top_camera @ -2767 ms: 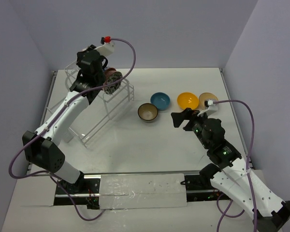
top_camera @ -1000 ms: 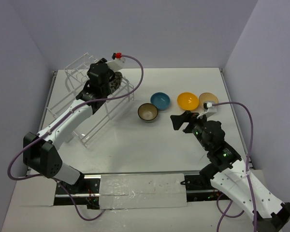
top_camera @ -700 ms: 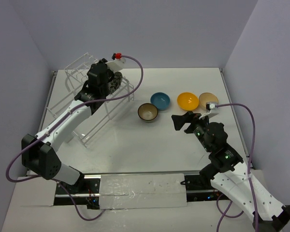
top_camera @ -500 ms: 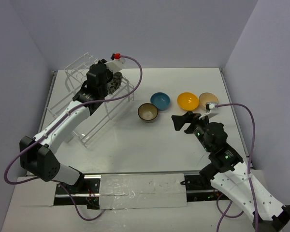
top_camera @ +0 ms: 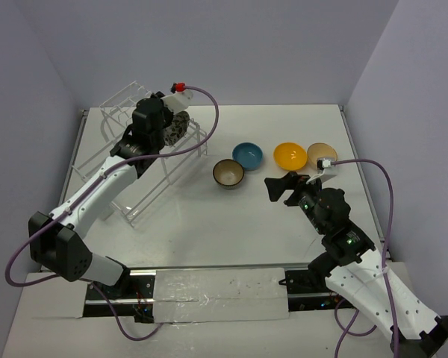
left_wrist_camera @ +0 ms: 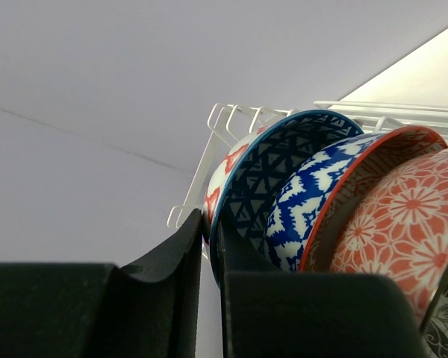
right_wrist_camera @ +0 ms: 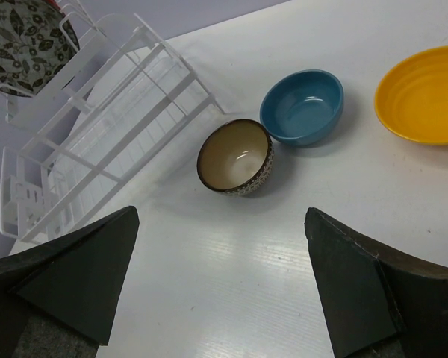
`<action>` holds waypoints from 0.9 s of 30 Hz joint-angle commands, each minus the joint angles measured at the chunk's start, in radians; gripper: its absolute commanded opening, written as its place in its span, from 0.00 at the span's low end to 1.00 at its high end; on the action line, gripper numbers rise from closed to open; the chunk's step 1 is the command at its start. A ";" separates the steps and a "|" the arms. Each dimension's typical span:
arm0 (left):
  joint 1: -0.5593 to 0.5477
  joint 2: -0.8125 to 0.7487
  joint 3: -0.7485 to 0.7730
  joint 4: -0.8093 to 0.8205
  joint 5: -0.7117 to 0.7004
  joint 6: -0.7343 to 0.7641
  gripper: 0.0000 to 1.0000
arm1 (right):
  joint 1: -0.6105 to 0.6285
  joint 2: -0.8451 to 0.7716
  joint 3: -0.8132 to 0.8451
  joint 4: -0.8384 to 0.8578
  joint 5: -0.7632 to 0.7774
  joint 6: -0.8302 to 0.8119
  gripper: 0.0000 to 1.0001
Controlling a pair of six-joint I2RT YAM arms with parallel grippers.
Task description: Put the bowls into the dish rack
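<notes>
My left gripper [top_camera: 166, 127] is over the top tier of the white wire dish rack [top_camera: 145, 175]. In the left wrist view its jaws [left_wrist_camera: 209, 240] are shut on the rim of a blue patterned bowl [left_wrist_camera: 272, 171]. A blue-white bowl with an orange rim [left_wrist_camera: 313, 194] and a salmon floral bowl [left_wrist_camera: 403, 231] sit nested in it, on edge against the rack wires [left_wrist_camera: 231, 119]. The grey leaf pattern shows in the right wrist view [right_wrist_camera: 26, 45]. My right gripper [top_camera: 275, 191] is open and empty above the table, near the dark brown bowl [right_wrist_camera: 235, 156], teal bowl [right_wrist_camera: 302, 106] and orange-yellow bowl [right_wrist_camera: 422, 93].
The tan bowl [top_camera: 319, 151] sits at the far right, partly behind my right wrist's cable. The rack's lower tier [right_wrist_camera: 112, 127] slopes toward the table's left front. Walls close the table on three sides.
The left gripper with the blue patterned bowl has moved down and right to the rack's top tier and now nearly holds still. The right gripper has barely shifted.
</notes>
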 commanded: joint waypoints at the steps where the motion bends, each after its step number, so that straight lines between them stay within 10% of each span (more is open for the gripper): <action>1: -0.014 -0.061 0.014 0.041 0.109 -0.052 0.13 | 0.005 0.003 -0.001 0.020 0.005 0.003 1.00; 27: -0.014 -0.035 0.044 -0.048 0.160 -0.103 0.34 | 0.005 -0.017 -0.010 0.012 0.018 0.003 1.00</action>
